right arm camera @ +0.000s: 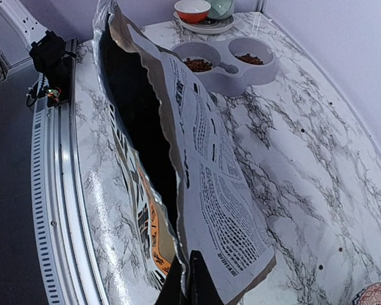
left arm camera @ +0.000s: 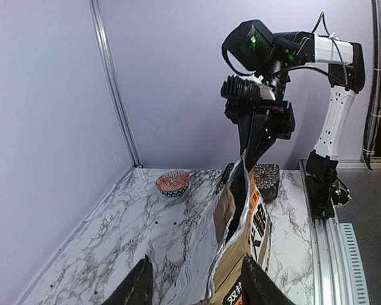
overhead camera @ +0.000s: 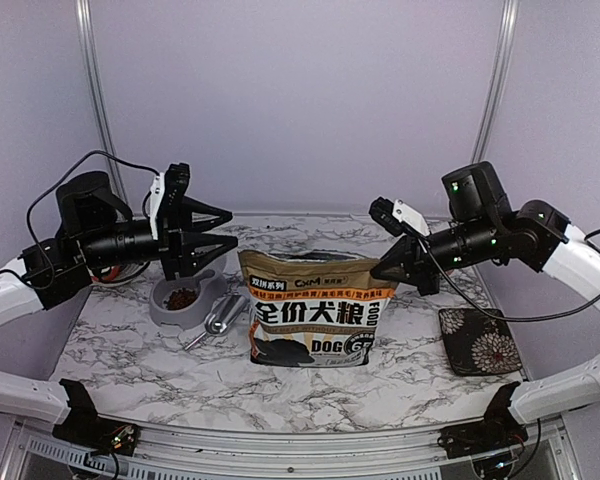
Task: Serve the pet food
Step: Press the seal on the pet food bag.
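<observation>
Nearest the arms, bare marble table (overhead camera: 130,370) lies open along the front edge. At its centre stands the printed dog-food bag (overhead camera: 310,312), mouth gaping. The right hand (overhead camera: 383,271) is clenched on the bag's upper corner at 3 o'clock, and the right wrist view shows its fingers (right arm camera: 197,279) pressed together on the rim. A dark flowered pad (overhead camera: 478,340) rests at 4 o'clock of the bag. At 9 o'clock lies a metal scoop (overhead camera: 220,318), just beside a grey double feeder (overhead camera: 162,313). The pet food (right arm camera: 198,65), small reddish-brown pellets in loose shallow heaps, sits in both wells, though the top view shows only one plainly. The left hand (overhead camera: 220,238) hangs above the feeder, released, fingers spread. Only the wrist views show a red-patterned bowl (left arm camera: 173,183) by the back wall; an orange bowl (right arm camera: 192,9) sits beyond the feeder.
</observation>
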Tool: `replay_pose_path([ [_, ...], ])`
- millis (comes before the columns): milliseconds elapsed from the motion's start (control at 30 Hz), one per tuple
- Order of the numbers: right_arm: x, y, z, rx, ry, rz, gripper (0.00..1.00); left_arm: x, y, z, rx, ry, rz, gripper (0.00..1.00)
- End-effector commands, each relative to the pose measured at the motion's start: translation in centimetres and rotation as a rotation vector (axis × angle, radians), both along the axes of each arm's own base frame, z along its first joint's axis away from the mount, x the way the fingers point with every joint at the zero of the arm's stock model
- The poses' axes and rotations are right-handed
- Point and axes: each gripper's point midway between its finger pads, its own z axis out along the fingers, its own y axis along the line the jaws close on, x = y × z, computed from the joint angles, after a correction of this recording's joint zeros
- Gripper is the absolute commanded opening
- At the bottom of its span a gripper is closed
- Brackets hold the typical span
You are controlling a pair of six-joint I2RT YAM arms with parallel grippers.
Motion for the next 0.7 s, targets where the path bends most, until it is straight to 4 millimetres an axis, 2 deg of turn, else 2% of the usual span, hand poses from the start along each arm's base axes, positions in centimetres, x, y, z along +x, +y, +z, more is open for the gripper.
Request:
replay_pose_path([
  [0, -0.3, 0.4, 5.3, 0.135, -0.118, 0.017, 0.0, -1.5, -1.0, 1.0, 0.041, 0.008, -0.061, 0.56],
  [167, -0.1, 1.3, 4.3, 0.103, -0.136, 0.021, 0.0, -2.4, -3.8, 2.4, 0.078, 0.024, -0.13, 0.61],
  [267, -0.2, 1.2, 4.6, 0.099, -0.163, 0.014, 0.0, -2.9, -6.2, 2.1, 0.121, 0.042, -0.169, 0.61],
  [500, -1.5, 0.7, 5.8, 0.133, -0.196, 0.034, 0.0, -3.3, -11.9, -0.7, 0.228, 0.057, -0.236, 0.59],
  [667, -2.8, 0.7, 5.7, 0.147, -0.185, 0.077, 0.0, -2.5, -14.7, -1.1, 0.278, 0.066, -0.278, 0.59],
])
